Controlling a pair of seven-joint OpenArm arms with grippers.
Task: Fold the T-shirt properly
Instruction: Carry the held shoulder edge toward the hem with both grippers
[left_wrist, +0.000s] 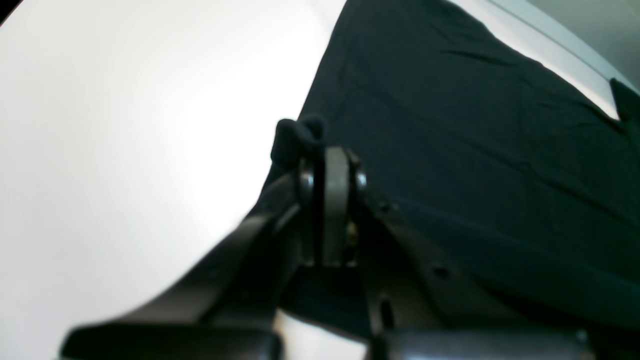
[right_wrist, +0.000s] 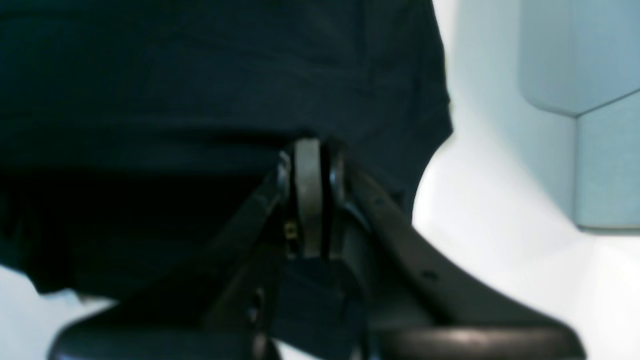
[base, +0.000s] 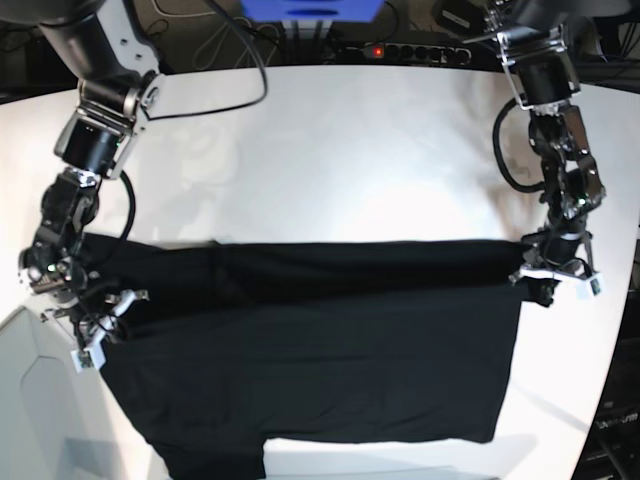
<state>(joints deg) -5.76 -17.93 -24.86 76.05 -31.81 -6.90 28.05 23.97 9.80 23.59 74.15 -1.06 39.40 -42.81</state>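
The black T-shirt (base: 310, 350) lies spread over the near half of the white table (base: 330, 150), with a folded band running along its far edge. At the shirt's right edge in the base view, my left gripper (base: 548, 288) is shut on a bunch of the cloth. The left wrist view shows that gripper (left_wrist: 330, 160) pinching a tuft of the T-shirt (left_wrist: 475, 150). At the shirt's left edge, my right gripper (base: 100, 318) is likewise shut on the fabric. In the right wrist view its closed tips (right_wrist: 310, 150) are pressed into the T-shirt (right_wrist: 200, 75). No print or tag shows.
A power strip (base: 405, 50) with a red light, cables and a blue object (base: 310, 8) sit beyond the table's far edge. A pale box-like surface (right_wrist: 595, 100) stands off the table beside my right gripper. The table edge curves close to my left gripper.
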